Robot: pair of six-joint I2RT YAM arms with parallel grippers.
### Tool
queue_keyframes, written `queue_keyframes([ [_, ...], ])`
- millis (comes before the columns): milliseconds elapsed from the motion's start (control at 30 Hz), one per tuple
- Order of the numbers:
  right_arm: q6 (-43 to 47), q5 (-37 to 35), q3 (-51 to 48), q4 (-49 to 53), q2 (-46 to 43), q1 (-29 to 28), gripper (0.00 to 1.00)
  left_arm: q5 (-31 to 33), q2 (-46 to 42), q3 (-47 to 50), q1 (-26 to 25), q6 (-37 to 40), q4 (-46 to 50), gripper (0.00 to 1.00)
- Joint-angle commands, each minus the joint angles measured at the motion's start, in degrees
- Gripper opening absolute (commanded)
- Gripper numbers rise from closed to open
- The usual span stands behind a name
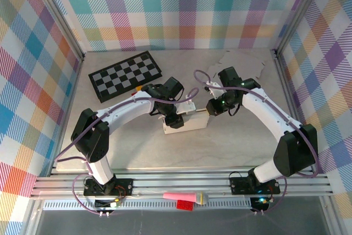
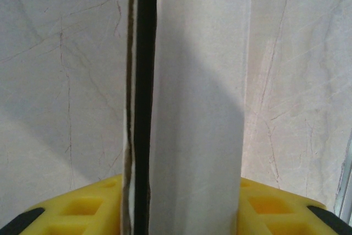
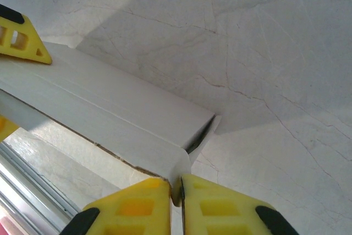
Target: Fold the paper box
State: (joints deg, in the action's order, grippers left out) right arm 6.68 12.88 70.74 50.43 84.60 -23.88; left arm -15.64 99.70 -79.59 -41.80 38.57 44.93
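The white paper box [image 1: 187, 123] lies mid-table between both arms. My left gripper [image 1: 174, 118] holds its left end. In the left wrist view a doubled box wall [image 2: 192, 136] stands upright between the yellow fingers [image 2: 77, 210], filling the gap of the left gripper [image 2: 184, 216]. My right gripper [image 1: 205, 110] sits at the box's right end. Seen from the right wrist, the right gripper [image 3: 180, 191] is shut on a small corner flap of the long folded box [image 3: 110, 108]. A yellow finger of the left gripper [image 3: 19, 37] shows at that box's far end.
A black-and-white checkerboard mat [image 1: 125, 75] lies at the back left. A flat pale paper cut-out [image 1: 245, 61] rests at the back right by the wall. Pink and red items [image 1: 187, 198] lie on the front rail. Plaid walls close in three sides.
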Motion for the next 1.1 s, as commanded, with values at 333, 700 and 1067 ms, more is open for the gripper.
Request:
queue_keyframes([
  [333, -0.24, -3.93, 2.06, 3.21, -0.58, -1.65, 0.00, -1.85, 0.51, -1.79, 0.85, -0.69, 1.46, 0.42],
  [700, -7.58, -2.35, 5.07, 7.50, 0.95, -1.79, 0.00, -0.89, 0.76, -2.04, 0.87, -2.08, 1.13, 0.35],
  [1067, -12.16, -0.14, 6.56, 9.76, 2.23, -1.79, 0.00, -0.14, 0.58, -2.33, 0.89, -2.49, 1.13, 0.32],
])
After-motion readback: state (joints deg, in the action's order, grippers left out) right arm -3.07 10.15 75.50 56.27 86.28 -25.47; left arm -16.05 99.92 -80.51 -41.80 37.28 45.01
